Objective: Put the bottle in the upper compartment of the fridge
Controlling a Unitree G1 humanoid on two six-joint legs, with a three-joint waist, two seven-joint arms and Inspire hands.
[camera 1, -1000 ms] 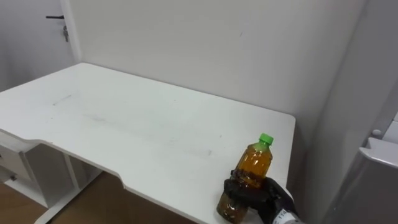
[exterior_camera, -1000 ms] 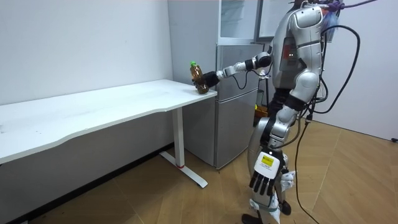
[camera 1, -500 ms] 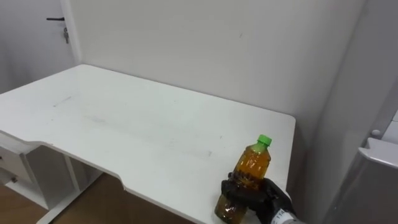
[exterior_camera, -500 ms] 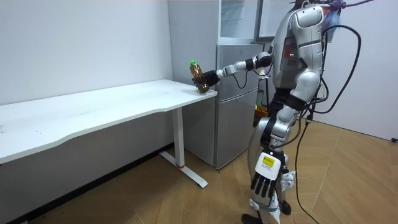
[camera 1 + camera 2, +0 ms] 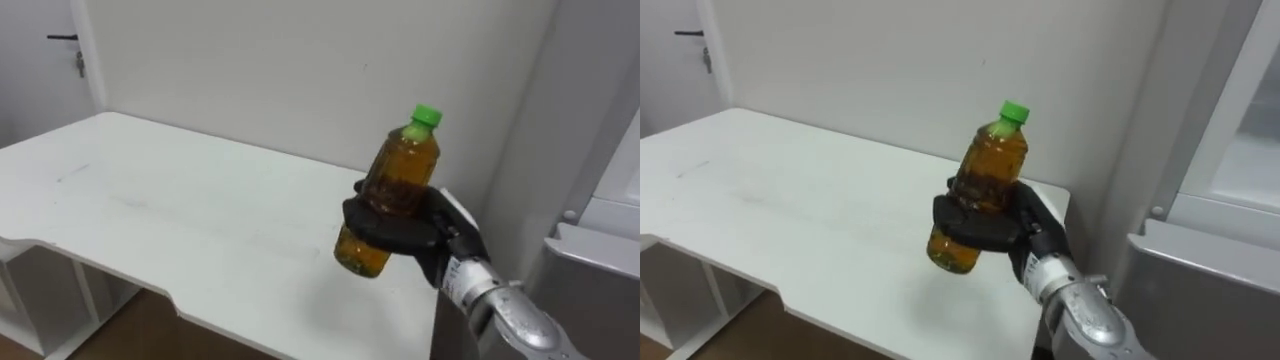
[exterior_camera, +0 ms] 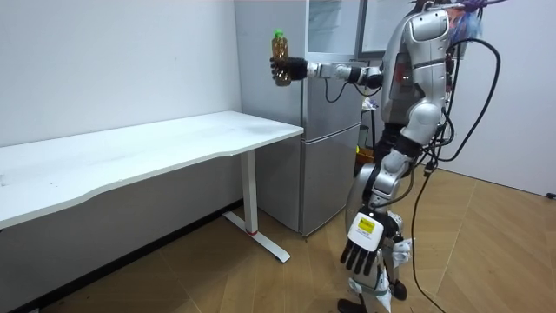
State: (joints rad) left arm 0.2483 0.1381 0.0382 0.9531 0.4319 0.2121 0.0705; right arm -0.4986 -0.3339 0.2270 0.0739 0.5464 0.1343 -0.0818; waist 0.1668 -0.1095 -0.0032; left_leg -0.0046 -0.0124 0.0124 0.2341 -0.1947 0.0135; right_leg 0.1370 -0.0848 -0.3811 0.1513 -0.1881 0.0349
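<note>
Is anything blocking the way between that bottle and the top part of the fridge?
Nothing visible is. The right hand holds the bottle in the air above the table, and the space from it to the upper fridge compartment looks free. Whether that compartment's door is open, I can't tell.

- The two head cameras sit side by side, looking down and forward, close over the white worktop (image 5: 150,210).
- The room camera stands well back, side-on to the robot, seeing most of it beside worktop and fridge (image 6: 330,165).
- All three share the worktop's fridge end and the bottle (image 6: 279,61).
</note>
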